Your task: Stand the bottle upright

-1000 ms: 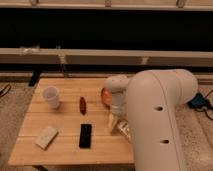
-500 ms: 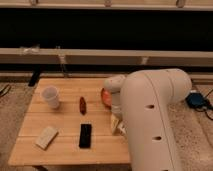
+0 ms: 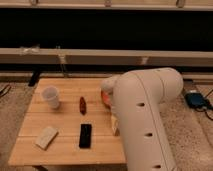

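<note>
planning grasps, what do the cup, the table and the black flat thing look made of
Cup: likely translucent white plastic; the walls look semi-see-through.
Table: pale matte wood; plank seams show.
Black flat object: maybe plastic or glass; an even dark surface, unclear.
Gripper: out of sight, behind the white arm over the table.

Matt pale wood table (image 3: pixel 65 125); smooth white plastic arm (image 3: pixel 145 110), pincer hidden behind it.

Warm, moderate light is cast from above onto the wooden surface (image 3: pixel 65 145). The recess behind (image 3: pixel 100 30) is left dark. The end effector is hidden behind the brightly lit arm (image 3: pixel 145 115), at the surface's right edge.
</note>
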Available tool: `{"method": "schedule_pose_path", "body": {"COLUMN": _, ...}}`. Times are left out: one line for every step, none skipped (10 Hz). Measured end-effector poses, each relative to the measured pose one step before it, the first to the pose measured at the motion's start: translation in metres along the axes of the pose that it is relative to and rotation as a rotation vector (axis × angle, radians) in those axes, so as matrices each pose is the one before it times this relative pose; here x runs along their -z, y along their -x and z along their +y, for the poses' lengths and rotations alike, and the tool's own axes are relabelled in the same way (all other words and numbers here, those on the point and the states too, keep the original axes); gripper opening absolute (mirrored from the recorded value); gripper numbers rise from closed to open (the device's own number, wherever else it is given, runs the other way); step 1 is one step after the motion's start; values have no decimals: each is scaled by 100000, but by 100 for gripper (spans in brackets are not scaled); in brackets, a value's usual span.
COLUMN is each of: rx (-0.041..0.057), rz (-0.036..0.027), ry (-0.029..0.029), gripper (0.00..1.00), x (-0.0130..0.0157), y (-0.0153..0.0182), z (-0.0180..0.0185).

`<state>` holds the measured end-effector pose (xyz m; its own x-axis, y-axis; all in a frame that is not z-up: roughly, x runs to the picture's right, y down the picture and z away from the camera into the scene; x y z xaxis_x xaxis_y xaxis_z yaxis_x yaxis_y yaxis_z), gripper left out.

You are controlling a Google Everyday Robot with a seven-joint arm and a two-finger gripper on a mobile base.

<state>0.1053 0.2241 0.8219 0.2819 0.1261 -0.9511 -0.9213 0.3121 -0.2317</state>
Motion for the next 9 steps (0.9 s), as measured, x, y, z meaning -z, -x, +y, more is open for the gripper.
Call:
{"method": "schedule_pose_path", "body": {"rx": 683, "rz": 1047, "ry": -496, "gripper": 80, "x": -199, "y": -9, "z": 4}}
{"method": "schedule_pose_path", "body": {"rx": 1443, "rz": 1520, "ry": -823, "gripper": 79, "x": -220, "y": 68, "z": 343}}
{"method": "schedule_pose_path", "body": {"rx": 749, "rz": 286, "ry": -415, "gripper": 73, "x": 48, "y": 69, "z": 298}}
{"method": "schedule_pose_path", "body": {"rx": 237, "rz": 328, "ry": -322, "gripper": 66, "x": -92, "y": -60, "z": -16}}
{"method": "schedule_pose_path", "body": {"rx": 29, "rz": 113, "ry": -88, "gripper": 56, "x": -66, "y": -150, "z": -61}}
{"method": "schedule_pose_path", "body": {"rx": -275, "rz": -849, "ry": -393, "gripper": 44, "x": 213, "y": -82, "z": 86}}
{"method": "schedule_pose_path", "body": {"rx": -903, "rz": -1775, "ry": -225, "gripper": 33, "x": 477, "y": -314, "z": -69}}
{"method": "schedule_pose_path", "body": {"rx": -1021, "rz": -1936, "ry": -67, "gripper": 24, "x": 480, "y": -381, "z": -210}}
{"method": "schedule_pose_path", "body": {"rx": -726, "rz": -2711, "ry": 44, "gripper": 13, "x": 754, "y": -368, "z": -78}}
